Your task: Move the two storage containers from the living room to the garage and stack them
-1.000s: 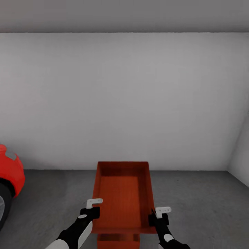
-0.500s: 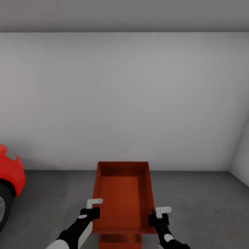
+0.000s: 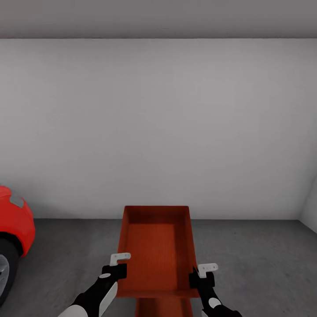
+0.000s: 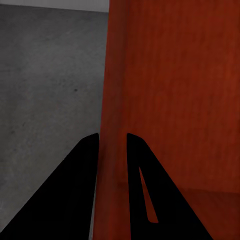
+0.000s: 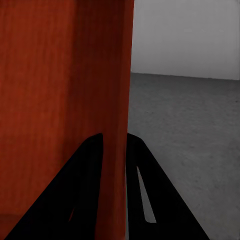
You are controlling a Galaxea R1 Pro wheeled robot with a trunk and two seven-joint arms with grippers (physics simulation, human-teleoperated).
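In the head view I hold one red-orange storage container (image 3: 154, 246) level above the dark grey garage floor (image 3: 255, 264), open side up. My left gripper (image 3: 118, 269) is shut on its left wall and my right gripper (image 3: 197, 278) on its right wall. The left wrist view shows black fingers (image 4: 85, 165) astride the thin wall of the container (image 4: 175, 90); the left gripper (image 4: 111, 145) pinches it. In the right wrist view the right gripper (image 5: 116, 142) clamps the container (image 5: 55, 75) the same way. A second storage container (image 3: 164, 308) peeks out below the held one's near edge.
A red car (image 3: 13, 229) with a dark wheel stands at the left edge. A plain light grey wall (image 3: 158, 132) closes the room straight ahead, and a side wall (image 3: 310, 207) comes in at the far right. Bare floor lies on both sides of the held box.
The whole view has shifted a little: the car shows more and the floor line sits lower. The lower container now appears farther right under the held one. Both grips are unchanged.
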